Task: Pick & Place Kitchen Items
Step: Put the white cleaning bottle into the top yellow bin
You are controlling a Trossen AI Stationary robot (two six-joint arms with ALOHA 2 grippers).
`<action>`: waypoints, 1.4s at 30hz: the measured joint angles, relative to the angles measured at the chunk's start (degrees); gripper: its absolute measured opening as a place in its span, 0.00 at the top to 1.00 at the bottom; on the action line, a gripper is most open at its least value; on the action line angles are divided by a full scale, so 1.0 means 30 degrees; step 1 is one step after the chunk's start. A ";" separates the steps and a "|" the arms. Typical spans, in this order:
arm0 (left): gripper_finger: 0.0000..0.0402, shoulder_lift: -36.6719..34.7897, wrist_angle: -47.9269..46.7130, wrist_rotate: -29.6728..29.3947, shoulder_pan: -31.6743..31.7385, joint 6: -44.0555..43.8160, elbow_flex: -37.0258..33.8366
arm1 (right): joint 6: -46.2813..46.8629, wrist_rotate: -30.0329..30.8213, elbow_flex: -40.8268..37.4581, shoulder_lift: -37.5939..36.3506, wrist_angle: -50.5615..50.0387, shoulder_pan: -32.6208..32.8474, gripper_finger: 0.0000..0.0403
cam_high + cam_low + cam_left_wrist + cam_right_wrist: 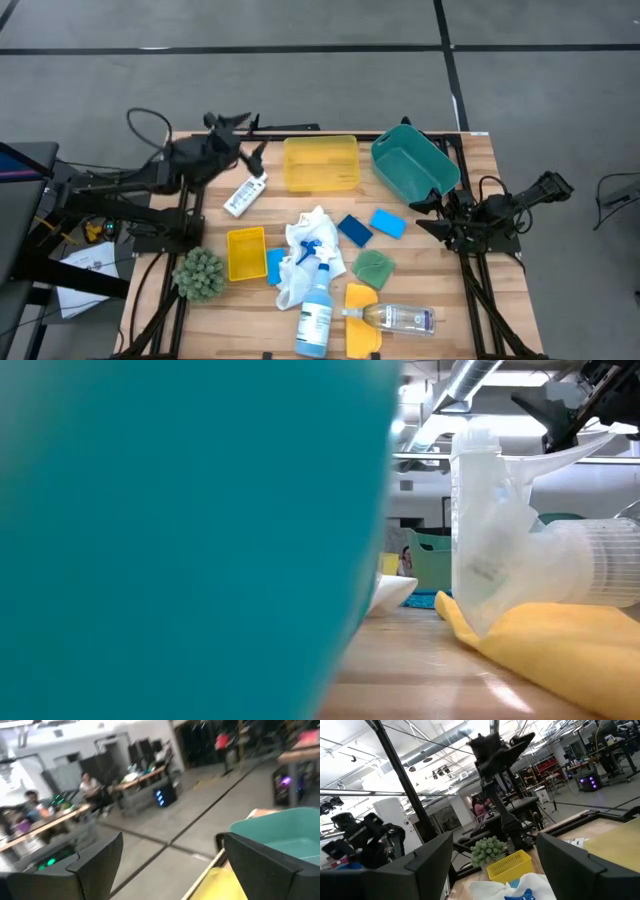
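The blue-liquid spray bottle (316, 312) lies at the bench's (470, 330) near middle — stiff, slippery, weighty; take its neck. Left pincer (252, 152) and right pincer (425, 205) hover open, empty.

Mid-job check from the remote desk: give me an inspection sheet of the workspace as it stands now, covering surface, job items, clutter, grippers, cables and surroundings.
Surface: wooden table, black rails and cables along its right side.
Job's things: white bottle lying near the left arm; spray bottle on its side over the white cloth; clear bottle lying on a yellow cloth; two blue sponges; green cloth.
Clutter: spiky green ball; large yellow tray; small yellow tray; teal bin, tilted.
Grippers: left gripper open, raised at the table's far left; right gripper open, at the right edge; both empty.
Cables: loop behind the left arm, off the table.
Surroundings: people at desks beyond the table.
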 joint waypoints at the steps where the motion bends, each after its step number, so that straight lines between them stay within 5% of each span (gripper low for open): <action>1: 0.15 0.0359 -0.0770 -0.0001 0.0431 -0.0187 0.0685 | 0.0002 -0.0003 -0.0002 0.0000 0.0000 0.0000 0.31; 10: 0.15 0.2971 -0.3771 0.0430 0.4578 -0.0670 0.4854 | 0.0005 -0.0007 0.0002 0.0000 0.0000 0.0000 0.31; 20: 0.15 0.7011 -0.9762 0.4087 0.9281 -0.3283 0.8867 | 0.0016 -0.0007 0.0009 0.0000 0.0007 0.0000 0.31; 32: 0.15 1.1913 -1.6367 0.6350 1.1502 -0.5324 0.8925 | 0.0016 -0.0007 0.0016 0.0000 -0.0050 0.0000 0.31; 42: 0.15 1.3561 -1.7138 0.7852 1.1487 -0.6069 0.7263 | 0.0213 -0.0007 0.0016 0.0000 -0.0233 0.0000 0.31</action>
